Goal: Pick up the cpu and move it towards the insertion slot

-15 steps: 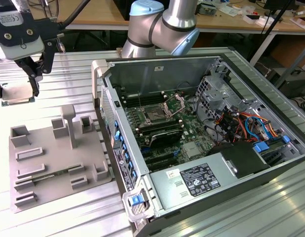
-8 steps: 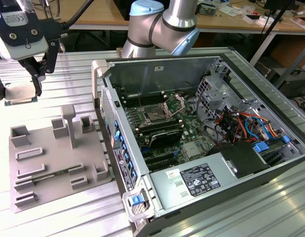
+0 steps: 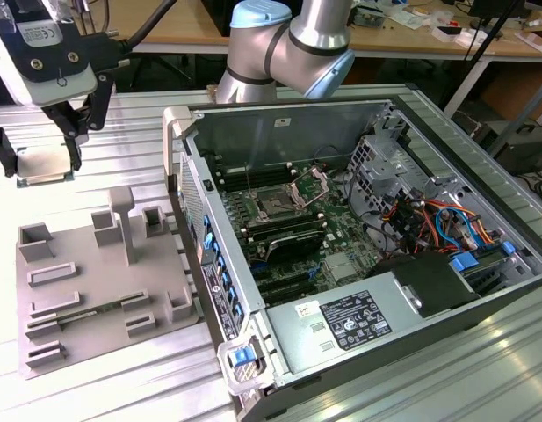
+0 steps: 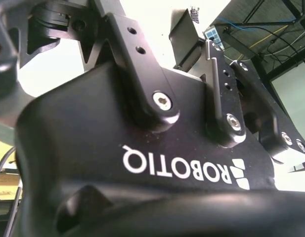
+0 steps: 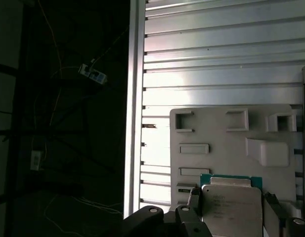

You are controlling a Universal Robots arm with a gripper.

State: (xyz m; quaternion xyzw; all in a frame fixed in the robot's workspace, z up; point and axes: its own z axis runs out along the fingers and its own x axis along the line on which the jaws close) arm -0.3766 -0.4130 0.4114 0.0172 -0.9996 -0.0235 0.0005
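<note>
The cpu (image 3: 42, 164), a thin square chip with a pale metal top, hangs in the air at the exterior view's left, above the far end of the grey tray (image 3: 95, 290). My gripper (image 3: 40, 158) is shut on it, one dark finger at each side. In the first wrist view the cpu (image 5: 232, 210) shows between the fingers (image 5: 192, 201), with the tray (image 5: 216, 133) below it. The insertion slot (image 3: 275, 205) lies on the motherboard inside the open computer case, its steel bracket (image 3: 311, 185) hinged up. The slot is well to the exterior view's right of the gripper.
The open computer case (image 3: 187, 132) has a raised side wall between the gripper and the motherboard. A power supply (image 3: 358, 321) and bundled cables (image 3: 429, 220) fill its near and right parts. The arm's elbow (image 3: 288, 44) rises behind the case. Ribbed metal table (image 3: 139, 132) lies under everything.
</note>
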